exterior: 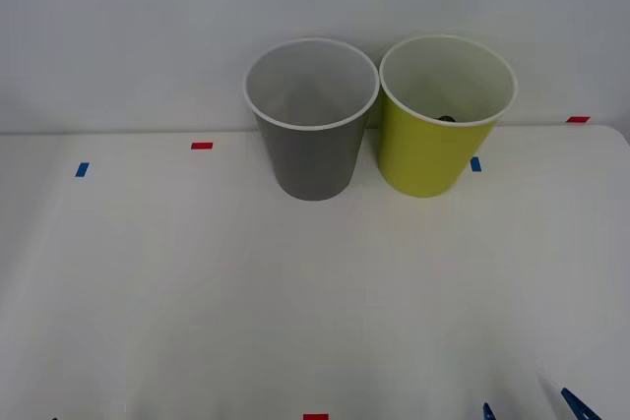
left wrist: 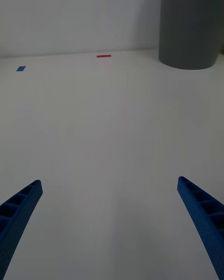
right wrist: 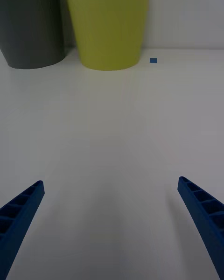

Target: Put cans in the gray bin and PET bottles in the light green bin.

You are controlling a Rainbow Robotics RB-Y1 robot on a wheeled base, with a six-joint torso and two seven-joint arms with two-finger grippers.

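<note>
Nearest the front camera, at 5 o'clock on the white tabletop [exterior: 295, 302]: blue ribbed tips of the right gripper [exterior: 536, 408], fingers [right wrist: 205, 214] spread wide apart, nothing between them, hovering low over bare table. Facing the two bins from the near edge.

Left gripper [left wrist: 109, 214] likewise low at the near side of the table, blue ribbed fingers [left wrist: 21, 205] apart and holding nothing, pointed toward the far edge with the gray bin ahead at 1 o'clock.

At 12 o'clock on the table, against the white wall: tall tapered round gray bin with pale inside and thin white rim [exterior: 313, 140], upright. Just beside it toward 1 o'clock, rims nearly touching: matching tall tapered yellow-green bin with white rim [exterior: 433, 150], also upright. Inside the yellow-green bin, low against the near wall: small dark round shape [exterior: 446, 118], possibly a bottle cap, too little visible to tell.

Scattered on the tabletop: red tape marks at 11 o'clock [exterior: 202, 146], at 2 o'clock [exterior: 578, 119] and at 6 o'clock [exterior: 315, 417]; blue tape marks at 10 o'clock [exterior: 82, 169] and just right of the yellow-green bin's base [exterior: 475, 164].
</note>
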